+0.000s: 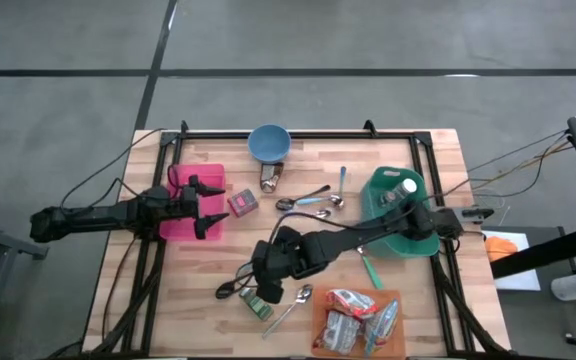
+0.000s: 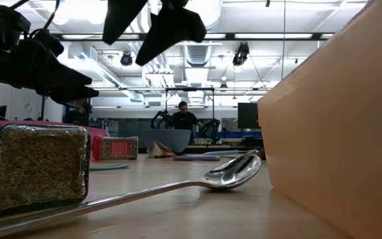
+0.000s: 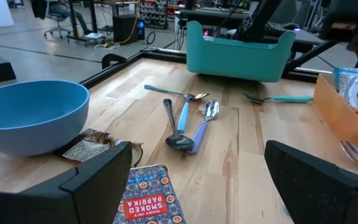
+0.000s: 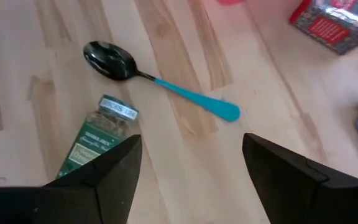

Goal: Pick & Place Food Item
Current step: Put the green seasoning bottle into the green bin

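Red tin (image 3: 146,202) label: "SMOKED PAPRIKA". Herb jar (image 4: 95,144) label unreadable.

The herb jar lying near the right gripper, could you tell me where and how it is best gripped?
Probably across the middle of its glass body, coming from above. The herb jar lies flat on its side on the table, so its long sides are free. The right gripper hangs open beside it, and the teal-handled spoon lies apart from it.

From above, the right arm (image 1: 368,235) hides part of the herb jar (image 1: 259,303) and the black spoon (image 1: 230,290). In the low view the orange tray (image 2: 337,133) runs off the edge, blocking the desk behind it.
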Available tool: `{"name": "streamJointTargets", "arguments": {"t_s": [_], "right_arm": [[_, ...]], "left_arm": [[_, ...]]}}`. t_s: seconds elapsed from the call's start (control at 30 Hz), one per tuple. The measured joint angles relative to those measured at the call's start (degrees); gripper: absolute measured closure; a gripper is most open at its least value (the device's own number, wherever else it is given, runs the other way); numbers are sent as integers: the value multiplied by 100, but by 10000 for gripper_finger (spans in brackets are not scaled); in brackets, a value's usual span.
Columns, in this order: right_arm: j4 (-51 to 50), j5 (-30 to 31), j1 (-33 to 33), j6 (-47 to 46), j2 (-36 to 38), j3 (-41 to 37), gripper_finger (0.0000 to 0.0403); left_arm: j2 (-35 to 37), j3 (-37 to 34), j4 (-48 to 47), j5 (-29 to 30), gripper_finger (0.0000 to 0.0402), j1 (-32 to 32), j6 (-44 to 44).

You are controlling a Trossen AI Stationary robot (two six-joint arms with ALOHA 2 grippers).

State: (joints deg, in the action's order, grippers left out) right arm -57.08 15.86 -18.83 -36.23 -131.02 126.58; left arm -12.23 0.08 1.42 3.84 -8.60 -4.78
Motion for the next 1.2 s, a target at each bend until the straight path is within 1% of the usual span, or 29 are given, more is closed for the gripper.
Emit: {"name": "streamJointTargets", "arguments": {"t_s": [0.1, 0.23, 0.37, 0.47, 0.6, 0.87, 1.03, 1.1, 1.2], "right_arm": [[-227, 252, -121, 40, 15, 71, 126], [-273, 652, -229, -35, 272, -150, 126], [-118, 923, -351, -66, 718, -564, 126], [237, 1108, -482, -92, 1132, -1077, 126], [1024, 1279, -562, -89, 1902, -2049, 126], [3040, 1288, -571, 201, 3456, -4581, 126], [3900, 1447, -585, 224, 4489, -6057, 126], [4248, 1521, -636, 431, 4887, -6629, 126], [4947, 1709, -781, 983, 5489, -7461, 126]], "left_arm": [[0, 0, 1, 0, 30, 0, 0], [0, 0, 1, 0, 30, 1, 0], [0, 0, 0, 0, 30, 1, 0], [0, 0, -2, 2, 30, 2, 0], [-1, 0, -1, -1, 30, 0, 0], [0, 0, 0, 1, 30, 1, 0], [0, 0, 1, -1, 30, 2, 0], [0, 0, -2, -1, 30, 1, 0], [0, 0, 0, 1, 30, 1, 0]]}}
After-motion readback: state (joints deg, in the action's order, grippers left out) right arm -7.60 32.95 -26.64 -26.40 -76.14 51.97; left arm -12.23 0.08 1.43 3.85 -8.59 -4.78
